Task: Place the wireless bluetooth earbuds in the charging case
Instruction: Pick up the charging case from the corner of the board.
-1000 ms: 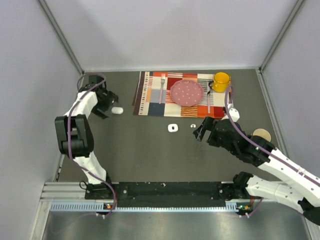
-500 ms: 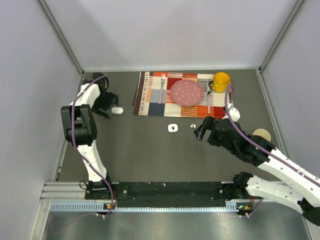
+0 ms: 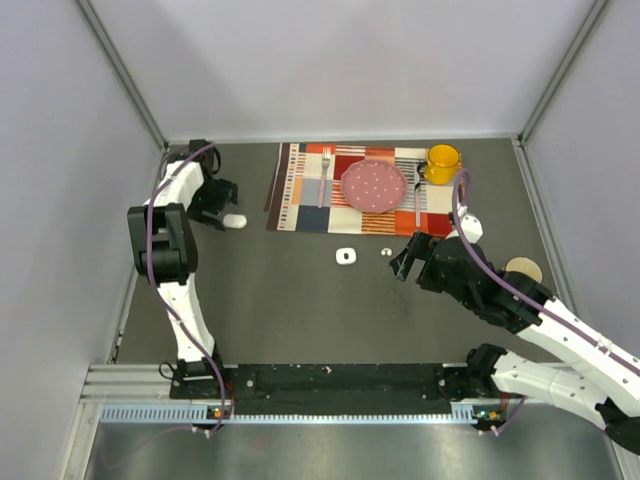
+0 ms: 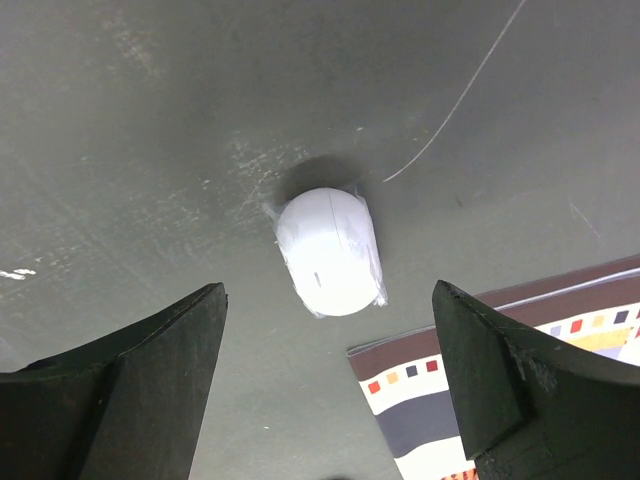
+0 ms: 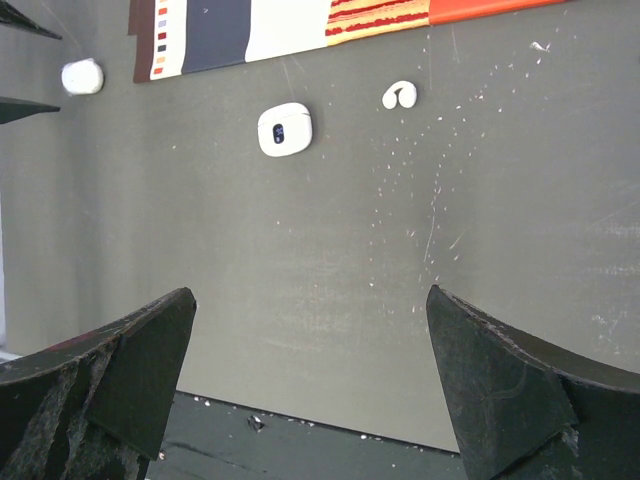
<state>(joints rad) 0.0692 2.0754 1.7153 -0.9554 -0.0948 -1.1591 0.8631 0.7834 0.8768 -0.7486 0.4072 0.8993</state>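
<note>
Item one, left of the top view: my left gripper (image 4: 328,300), jaws apart and low over the table (image 3: 300,320). They straddle a closed white pebble case (image 4: 328,250) without touching it, and nothing is clamped. The wrist view shows the seam of this case shut and a corner of the striped placemat (image 4: 480,380) at lower right. Item two, centre of the top view, just below the placemat: a small flat white case (image 3: 346,257) with a dark middle, lying alone on the bare table. I cannot tell whether it sits open or whether anything is seated in it. Item three, just right of that case but apart from it: one earbud (image 3: 386,253), a tiny curved white piece resting loose on the table. It is the only bud I can make out. Item four, right of the bud: my right gripper (image 3: 404,262), jaws spread wide, empty, hanging above the table near the bud. Status, by my reckoning: no bud is inserted. Picking up the bud and seating it are both not yet done.
</note>
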